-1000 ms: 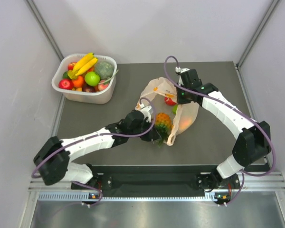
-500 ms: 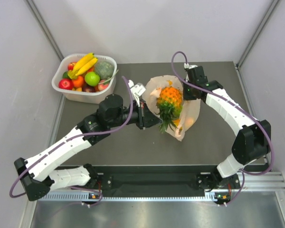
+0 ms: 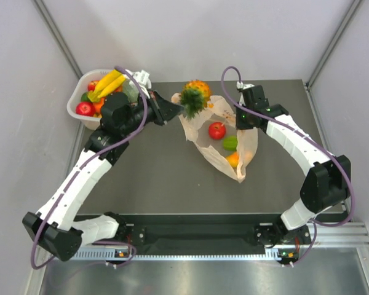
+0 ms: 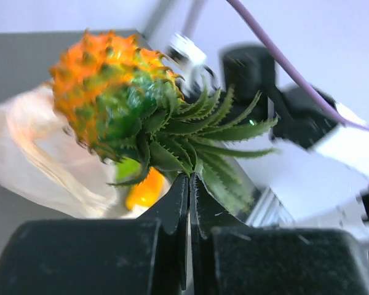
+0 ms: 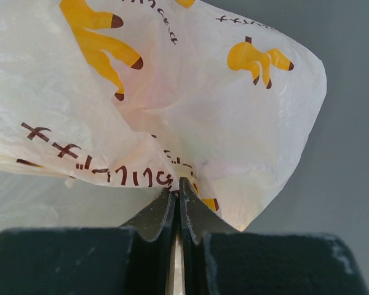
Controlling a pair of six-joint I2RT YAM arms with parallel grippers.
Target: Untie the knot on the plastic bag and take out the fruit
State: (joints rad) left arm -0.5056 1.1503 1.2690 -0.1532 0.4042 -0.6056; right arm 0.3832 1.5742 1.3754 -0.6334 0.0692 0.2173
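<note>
My left gripper (image 3: 177,110) is shut on the green crown leaves of the pineapple (image 3: 195,94) and holds it in the air above the table's far edge, between the tub and the bag. In the left wrist view the pineapple (image 4: 120,98) hangs from the gripper (image 4: 189,178). The plastic bag (image 3: 218,153) stands open on the table. Inside it are a red fruit (image 3: 217,129), a green fruit (image 3: 230,142) and an orange fruit (image 3: 233,158). My right gripper (image 3: 238,120) is shut on the bag's film (image 5: 172,110) at its right rim. No knot shows.
A white tub (image 3: 80,114) full of fruit, with bananas (image 3: 107,83), a green apple and a grey-green melon, stands at the table's far left corner. Grey walls close in the table on the left, right and back.
My left arm has lifted the pineapple out of the bag and carried it up and left toward the tub. The bag has opened wider. The right gripper stays on the bag.
</note>
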